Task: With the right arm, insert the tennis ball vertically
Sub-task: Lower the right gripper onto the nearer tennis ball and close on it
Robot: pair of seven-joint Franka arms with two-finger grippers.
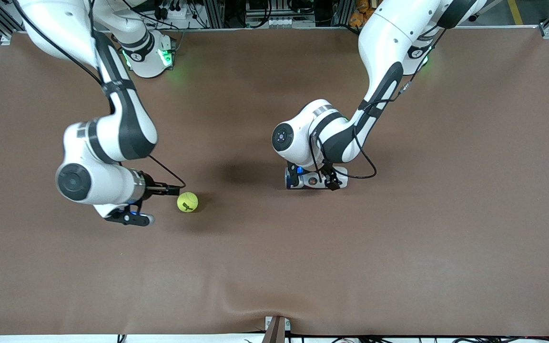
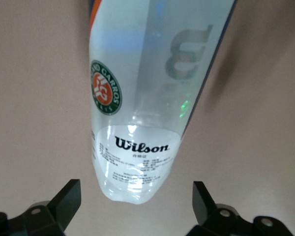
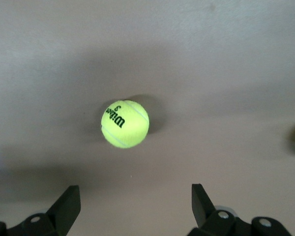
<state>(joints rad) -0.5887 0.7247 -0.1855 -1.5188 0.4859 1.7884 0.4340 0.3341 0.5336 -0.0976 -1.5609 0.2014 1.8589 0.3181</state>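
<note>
Right pincer (image 3: 132,206) open, poised over tennis ball (image 1: 187,202) on desk (image 1: 398,262) — ready to grasp. Left pincer (image 2: 135,206) open over ball tube (image 2: 147,98) — likely to steady it.

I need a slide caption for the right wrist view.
Open right gripper above a yellow tennis ball lying on the brown table.

Bare table (image 1: 398,247) round tennis ball (image 1: 187,202) — nothing crowding; top unobstructed
</note>
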